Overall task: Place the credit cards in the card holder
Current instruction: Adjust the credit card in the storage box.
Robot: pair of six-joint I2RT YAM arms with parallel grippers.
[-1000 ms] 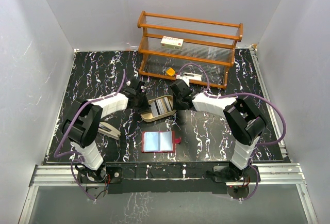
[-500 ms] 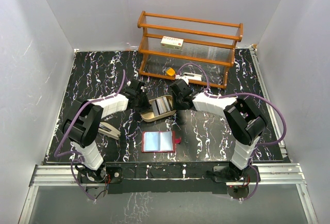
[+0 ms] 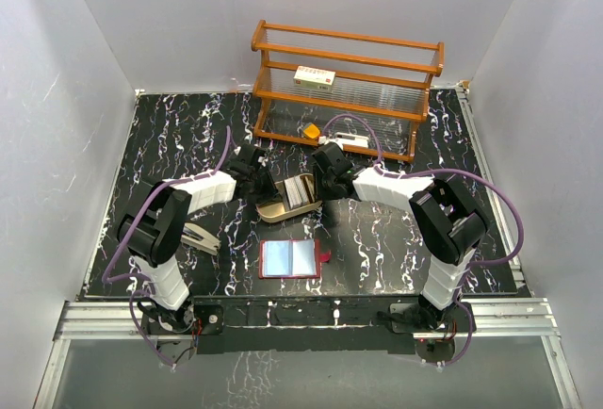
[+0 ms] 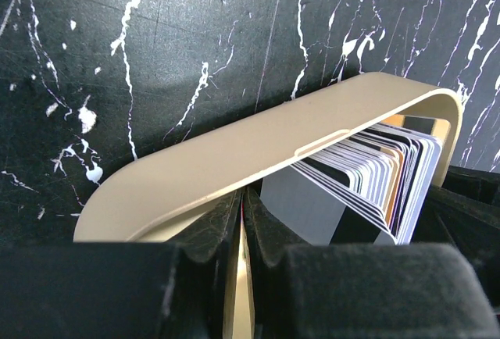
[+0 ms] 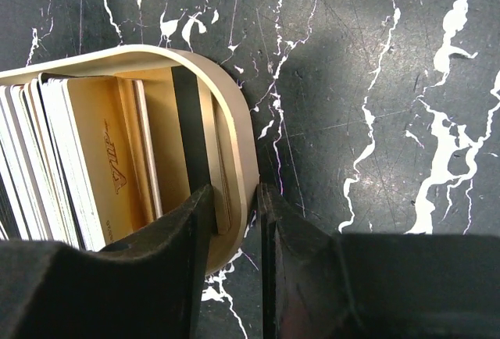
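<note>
Marbled table; tan tray walls in credit cards, rack behind.

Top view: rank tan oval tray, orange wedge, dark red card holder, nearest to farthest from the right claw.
1. Tan oval tray, rim inside the right claw.
2. Orange wedge, behind.
3. Dark red card holder, in front.

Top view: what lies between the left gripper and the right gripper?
The tan oval tray with the credit cards standing in it; the top view shows it spanning the gap, left gripper and right gripper at opposite ends.
</note>
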